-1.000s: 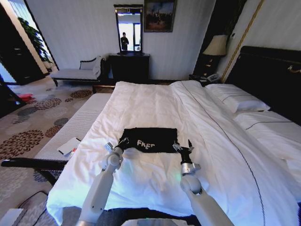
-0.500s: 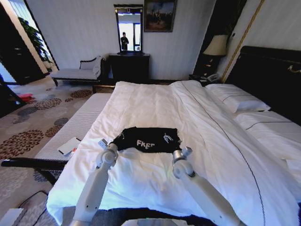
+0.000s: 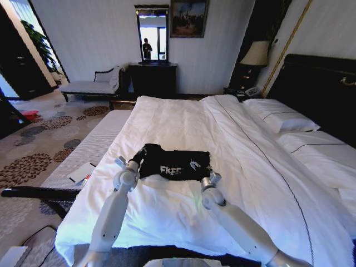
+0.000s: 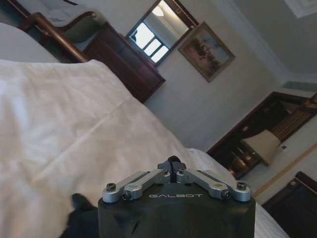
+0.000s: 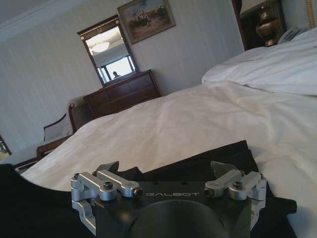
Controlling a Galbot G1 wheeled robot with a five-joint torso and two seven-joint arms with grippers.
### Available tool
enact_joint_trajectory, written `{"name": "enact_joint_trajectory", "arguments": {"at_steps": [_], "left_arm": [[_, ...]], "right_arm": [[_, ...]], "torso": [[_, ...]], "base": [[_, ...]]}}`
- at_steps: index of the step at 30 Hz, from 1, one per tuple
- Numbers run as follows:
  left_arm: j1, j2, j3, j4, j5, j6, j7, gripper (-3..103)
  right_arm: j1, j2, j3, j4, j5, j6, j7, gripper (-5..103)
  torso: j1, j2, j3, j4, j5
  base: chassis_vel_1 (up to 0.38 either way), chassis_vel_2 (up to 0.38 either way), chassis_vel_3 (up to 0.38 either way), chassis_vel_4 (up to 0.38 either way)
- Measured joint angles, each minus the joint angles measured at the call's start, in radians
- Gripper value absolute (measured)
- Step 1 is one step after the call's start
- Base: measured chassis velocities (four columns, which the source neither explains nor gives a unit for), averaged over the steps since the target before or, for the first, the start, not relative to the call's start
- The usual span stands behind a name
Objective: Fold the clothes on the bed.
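The clothes are one black T-shirt with white "FREE" lettering, lying folded into a band on the white duvet of the bed. At the shirt's left end my left gripper is shut on the cloth, and the fabric there stands bunched up off the duvet. In the left wrist view the left gripper has its jaws together, with black cloth beside it. My right gripper hovers over the shirt's right part. In the right wrist view the right gripper is open above the black T-shirt.
White pillows and a dark headboard lie to the right. A pale bench with a booklet runs along the bed's left side. A dark dresser stands at the far wall.
The left gripper rose. The right gripper moved from the shirt's right edge to above its right part. The left gripper drew the shirt's left end up into a bunch.
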Motion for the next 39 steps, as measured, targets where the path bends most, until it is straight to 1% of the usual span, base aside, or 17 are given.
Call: {"name": "enact_joint_trajectory", "arguments": {"at_steps": [2,3,4,5,6,7,8,9,12,19,22,25,27,34,39], "left_arm": [[-0.003,-0.001,0.003,-0.001,0.001,0.000,0.000,0],[-0.008,-0.001,0.009,-0.002,0.002,0.000,0.001,0],[-0.018,0.001,0.023,-0.004,0.004,0.000,0.005,0],[-0.018,0.001,0.023,-0.004,0.004,0.000,0.005,0],[-0.023,0.004,0.031,-0.004,0.008,0.000,0.010,0],[-0.032,0.011,0.042,-0.003,0.013,-0.001,0.017,0],[-0.035,0.013,0.047,-0.001,0.014,-0.001,0.019,0],[-0.035,0.013,0.047,-0.001,0.014,-0.001,0.019,0],[-0.046,0.020,0.060,0.000,0.017,-0.002,0.021,0],[-0.055,0.020,0.061,-0.017,0.012,-0.003,0.030,0],[-0.059,0.030,0.064,-0.025,0.007,-0.003,0.032,0],[-0.060,0.036,0.064,-0.032,0.002,-0.003,0.033,0],[-0.061,0.054,0.059,-0.040,-0.006,-0.003,0.035,0],[-0.060,0.086,0.044,-0.050,-0.024,-0.004,0.040,0],[-0.063,0.100,0.038,-0.051,-0.035,-0.004,0.041,0]], "right_arm": [[0.003,-0.007,-0.006,0.005,0.011,0.000,0.001,100],[0.007,-0.018,-0.017,0.012,0.023,0.000,0.001,100],[0.019,-0.046,-0.047,0.030,0.061,-0.002,0.002,100],[0.019,-0.046,-0.047,0.030,0.061,-0.002,0.002,100],[0.028,-0.058,-0.063,0.043,0.087,-0.007,0.002,100],[0.049,-0.077,-0.089,0.064,0.141,-0.017,0.002,100],[0.061,-0.084,-0.100,0.072,0.170,-0.023,0.002,100],[0.061,-0.084,-0.100,0.072,0.170,-0.023,0.002,100],[0.115,-0.109,-0.143,0.098,0.286,-0.055,0.001,100],[0.198,-0.128,-0.219,0.063,0.313,-0.065,-0.023,100],[0.243,-0.131,-0.263,0.048,0.334,-0.078,-0.032,100],[0.263,-0.131,-0.280,0.041,0.347,-0.087,-0.033,100],[0.296,-0.124,-0.314,0.022,0.366,-0.101,-0.034,100],[0.316,-0.096,-0.345,-0.010,0.382,-0.112,-0.033,100],[0.315,-0.088,-0.349,-0.030,0.362,-0.113,-0.032,100]], "torso": [[0.000,0.000,0.000,-0.0001,-0.0002],[0.000,0.000,0.000,-0.0001,-0.0001],[0.000,0.000,0.000,-0.0003,0.0000],[0.000,0.000,0.000,-0.0003,0.0000],[0.000,0.000,0.000,-0.0004,0.0000],[0.000,0.000,0.000,-0.0003,0.0001],[0.000,0.000,0.000,-0.0001,0.0001],[0.000,0.000,0.000,-0.0001,0.0001],[0.000,0.000,0.000,0.0000,0.0000],[0.000,0.000,0.000,-0.0001,0.0000],[0.000,0.000,0.000,-0.0001,0.0000],[0.000,0.000,0.000,-0.0001,-0.0002],[0.000,0.000,0.000,-0.0001,-0.0001],[0.000,0.000,0.000,0.0000,-0.0002],[0.000,0.000,0.000,-0.0001,-0.0001]], "base": [[0.000,0.000,0.000,0.000],[0.000,0.000,0.000,0.000],[0.000,0.000,0.000,0.000],[0.000,0.000,0.000,0.000],[0.000,0.000,0.000,0.000],[0.000,0.000,0.000,0.000],[0.000,0.000,0.000,0.000],[0.000,0.000,0.000,0.000],[0.000,0.000,0.000,0.000],[0.000,0.000,0.000,0.000],[0.000,0.000,0.000,0.000],[0.000,0.000,0.000,0.000],[0.000,0.000,0.000,0.000],[0.000,0.000,0.000,0.000],[0.000,0.000,0.000,0.000]]}}
